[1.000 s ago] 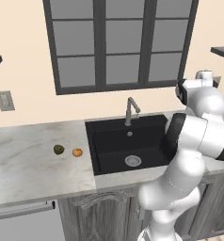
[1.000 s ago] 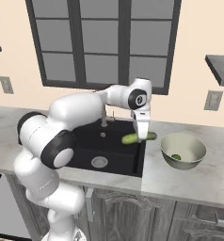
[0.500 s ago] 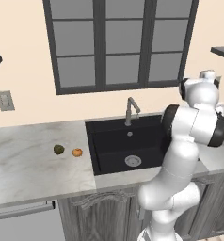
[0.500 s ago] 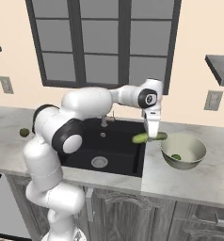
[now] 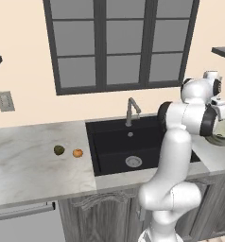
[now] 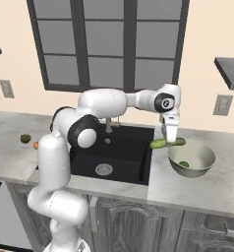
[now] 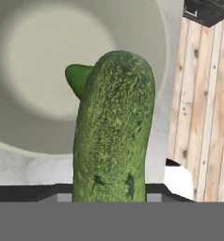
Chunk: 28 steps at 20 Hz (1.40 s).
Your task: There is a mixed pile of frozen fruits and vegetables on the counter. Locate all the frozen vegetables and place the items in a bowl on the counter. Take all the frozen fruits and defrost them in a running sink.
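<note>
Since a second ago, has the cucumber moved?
Yes. In the right base view, the cucumber, held in the gripper, has travelled right from over the sink to the near rim of the bowl.

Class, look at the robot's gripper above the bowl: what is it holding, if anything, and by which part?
The gripper holds the cucumber level, near its middle, with both ends sticking out, over the near rim of the bowl.
</note>
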Motion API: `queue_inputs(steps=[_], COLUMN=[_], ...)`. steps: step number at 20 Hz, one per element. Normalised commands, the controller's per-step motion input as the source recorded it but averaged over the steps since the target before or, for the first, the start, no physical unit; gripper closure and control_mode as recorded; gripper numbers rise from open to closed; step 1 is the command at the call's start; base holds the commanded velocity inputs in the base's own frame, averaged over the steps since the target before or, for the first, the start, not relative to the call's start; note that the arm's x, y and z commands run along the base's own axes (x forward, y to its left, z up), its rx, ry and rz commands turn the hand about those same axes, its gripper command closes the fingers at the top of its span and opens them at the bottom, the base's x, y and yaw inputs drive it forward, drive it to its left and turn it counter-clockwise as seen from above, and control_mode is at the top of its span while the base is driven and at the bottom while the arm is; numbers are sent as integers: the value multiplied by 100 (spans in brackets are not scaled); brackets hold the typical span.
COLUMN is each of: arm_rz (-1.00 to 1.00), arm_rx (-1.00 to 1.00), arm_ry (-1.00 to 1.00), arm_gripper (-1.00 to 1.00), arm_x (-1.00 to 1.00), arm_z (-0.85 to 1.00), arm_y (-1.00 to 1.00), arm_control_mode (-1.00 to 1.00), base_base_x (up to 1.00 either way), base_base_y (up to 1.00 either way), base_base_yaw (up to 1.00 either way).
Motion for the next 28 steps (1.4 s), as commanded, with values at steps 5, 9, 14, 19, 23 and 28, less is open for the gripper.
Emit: queue_inputs(steps=[5, 9, 14, 19, 23, 28], arm_rz=[-1, 0, 0, 0, -3, -1], arm_rx=[6, 6, 5, 1, -3, -2], arm_ry=[-2, -1, 0, 0, -4, -8], arm_gripper=[100, 100, 100, 100, 100, 100], arm_x=[25, 29, 27, 0, -23, -5], arm_z=[-8, -10, -14, -28, -47, -32], arm_y=[-47, -44, -41, -13, 0, -8], arm_control_mode=[-100, -100, -100, -100, -100, -100], base_base_x=[0, 0, 0, 0, 0, 0], base_base_y=[0, 0, 0, 0, 0, 0], base_base_yaw=[0, 0, 0, 0, 0, 0])
